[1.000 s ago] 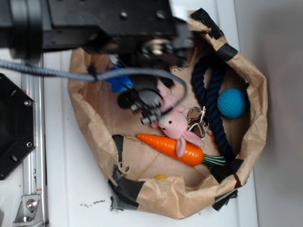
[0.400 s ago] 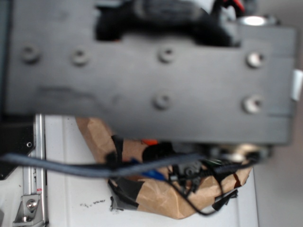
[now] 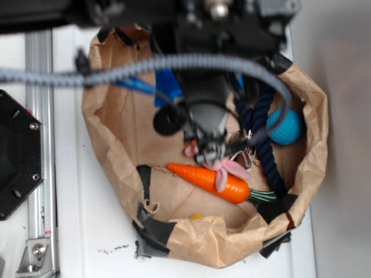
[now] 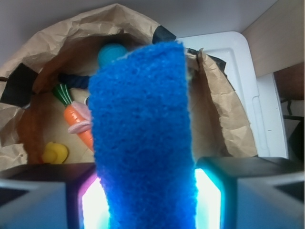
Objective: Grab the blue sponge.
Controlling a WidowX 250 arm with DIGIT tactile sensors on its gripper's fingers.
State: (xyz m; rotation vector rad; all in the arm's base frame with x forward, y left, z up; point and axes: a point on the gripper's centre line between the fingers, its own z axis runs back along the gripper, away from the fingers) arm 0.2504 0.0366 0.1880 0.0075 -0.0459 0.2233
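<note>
In the wrist view the blue sponge [image 4: 143, 124] stands upright between my two fingers and fills the middle of the frame. My gripper [image 4: 145, 193] is shut on its lower end, and a lit pad [image 4: 209, 200] shows on each side of it. It hangs above the brown paper bag [image 4: 224, 119]. In the exterior view the black arm [image 3: 203, 110] covers most of the sponge. Only a blue strip of sponge [image 3: 167, 87] shows at the arm's left, over the bag [image 3: 116, 145]. The fingertips themselves are hard to make out there.
Inside the bag lie an orange carrot [image 3: 208, 180], a pink plush bunny [image 3: 223, 165] partly under the arm, a navy rope loop [image 3: 264, 139], a teal ball [image 3: 287, 126] and a yellow duck [image 4: 55, 152]. A black plate [image 3: 17, 156] sits at the left.
The arm swept close past the exterior camera and now hangs over the bag's middle. The blue patch, which was at the bag's back left under the arm, now shows larger and further right.
</note>
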